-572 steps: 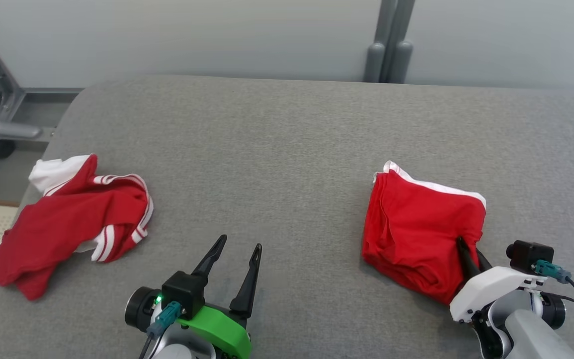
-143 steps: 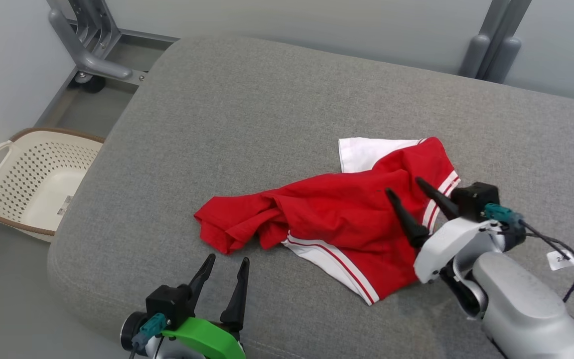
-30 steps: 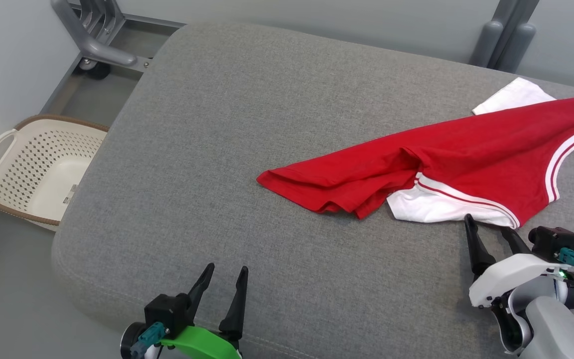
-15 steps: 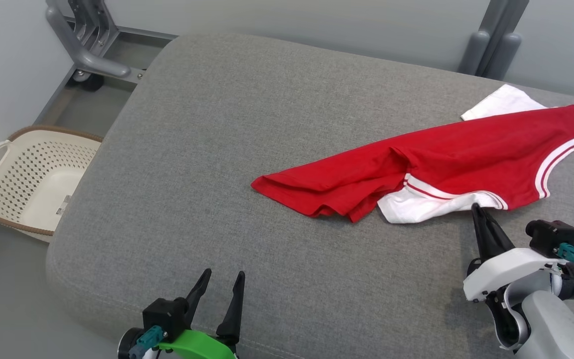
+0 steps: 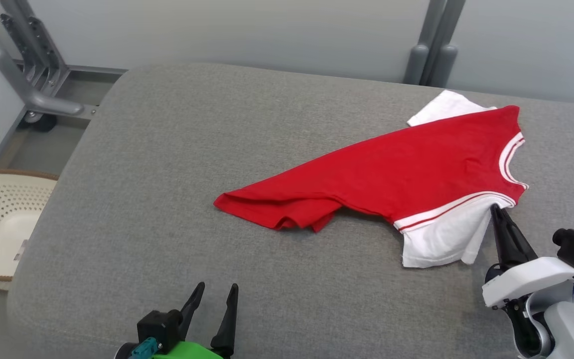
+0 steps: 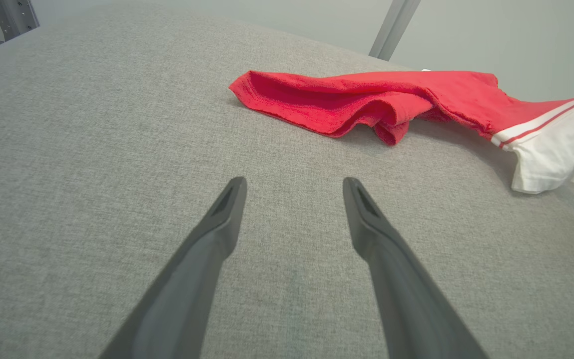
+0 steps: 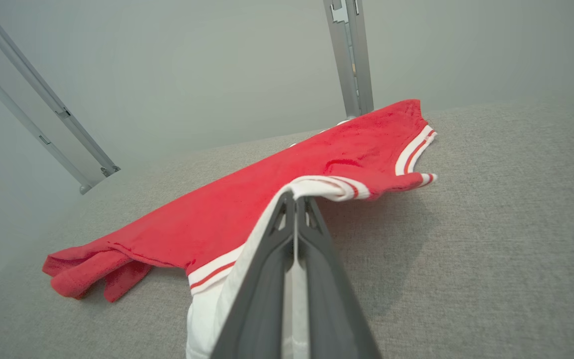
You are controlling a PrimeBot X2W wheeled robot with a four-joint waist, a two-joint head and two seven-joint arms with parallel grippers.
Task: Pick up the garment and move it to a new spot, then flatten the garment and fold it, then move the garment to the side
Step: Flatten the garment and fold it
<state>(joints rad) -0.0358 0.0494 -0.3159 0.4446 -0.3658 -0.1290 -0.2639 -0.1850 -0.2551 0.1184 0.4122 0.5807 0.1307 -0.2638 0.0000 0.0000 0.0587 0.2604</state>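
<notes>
At the near right corner of the garment [image 5: 396,169], right gripper [image 5: 495,212] is pinched tight on the white sleeve [image 5: 436,239], which hangs from the grip just below the striped neckline. From that pinch the garment runs off to the left, its long axis slanting across the grey pad [image 5: 167,149] to a bunched red hem [image 5: 277,212] at its left tip. Left gripper [image 5: 216,288] stands spread and empty, well apart from that tip, yet it is the nearer arm to it. Judgement: flattening turns on tension along this axis.
</notes>
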